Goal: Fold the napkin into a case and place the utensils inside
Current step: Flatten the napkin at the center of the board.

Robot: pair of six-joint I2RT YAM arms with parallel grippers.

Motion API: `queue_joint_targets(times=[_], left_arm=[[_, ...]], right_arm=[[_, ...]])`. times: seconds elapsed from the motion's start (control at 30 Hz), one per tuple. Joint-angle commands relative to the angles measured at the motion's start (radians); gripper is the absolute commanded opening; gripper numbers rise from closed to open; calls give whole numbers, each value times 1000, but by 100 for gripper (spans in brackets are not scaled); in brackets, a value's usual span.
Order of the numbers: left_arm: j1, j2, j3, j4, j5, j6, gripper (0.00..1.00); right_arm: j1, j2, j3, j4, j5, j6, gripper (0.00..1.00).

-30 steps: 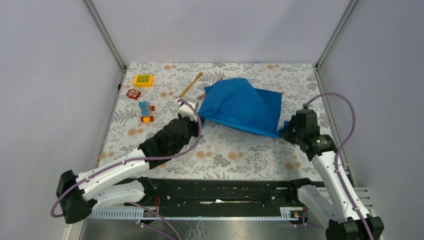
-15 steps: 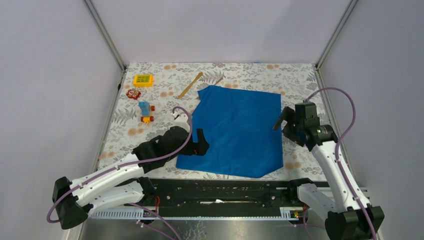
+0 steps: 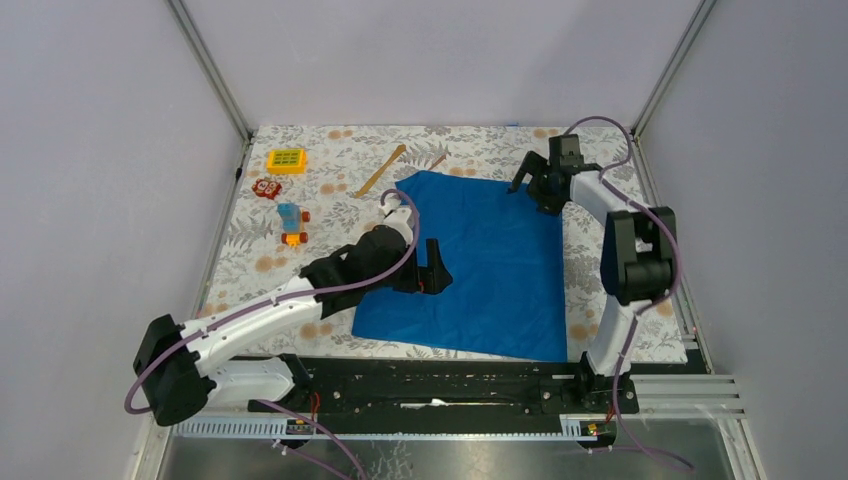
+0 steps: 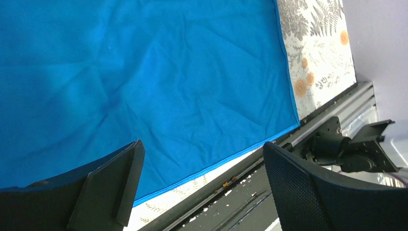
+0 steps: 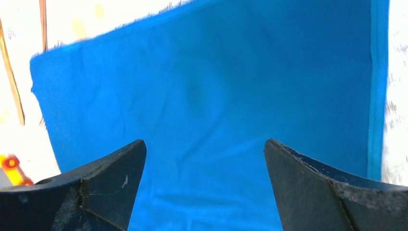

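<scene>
Place: a robot test cell in a lab.
Walls: plain pale grey panels (image 3: 100,200) on three sides, joined by bare metal posts (image 3: 209,70).
Table: a table (image 3: 250,250) under a printed leaf-and-flower sheet, boxed in by those panels.
Machines: a left arm (image 3: 270,305) and a right arm (image 3: 630,260), white and black, bolted to a black rail (image 3: 440,385) at the near edge.
Wiring: purple cable (image 3: 600,120) looping in the open along both arms.
Props: a blue napkin (image 3: 490,270) and a yellow toy (image 3: 286,160) laid out on the sheet.

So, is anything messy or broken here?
Nothing looks broken or spilled. The napkin is spread out flat but sits crooked: its left edge slants, and faint wrinkles show.
</scene>
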Motion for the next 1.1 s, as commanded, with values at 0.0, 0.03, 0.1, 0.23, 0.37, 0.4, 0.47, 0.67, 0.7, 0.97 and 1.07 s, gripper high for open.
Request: queue_joint_targets(times=[0.0,0.03,0.1,0.23,0.37,0.4,0.47,0.67,0.7,0.97,1.07], left_arm=[[17,65,38,104,137,8,99],[23,78,37,105,146,15,99],[38,97,36,103,162,29,99],[80,122,31,104,185,46,99],[122,137,37,114,208,44,99],[128,137,40,115,208,45,99],[145,128,48,110,203,44,99],[229,82,79,87,195,42,99],[240,77,87,81,194,42,99],[313,122,121,106,268,19,99],[314,175,108,185,344,-9,99]], right_arm=[[-43,180,160,60,-75,-23,100],[-50,213,185,60,-72,-18,100],[-79,263,213,48,-86,-6,100],[-115,309,201,36,-92,11,100],[-184,313,178,-24,-39,17,100],[-201,313,174,-40,-26,17,100],[-233,315,178,-76,-2,16,100],[-289,345,243,-160,91,-41,100],[-293,359,271,-189,114,-50,100],[-324,440,435,-302,280,-144,100],[-326,496,532,-328,276,-213,100]])
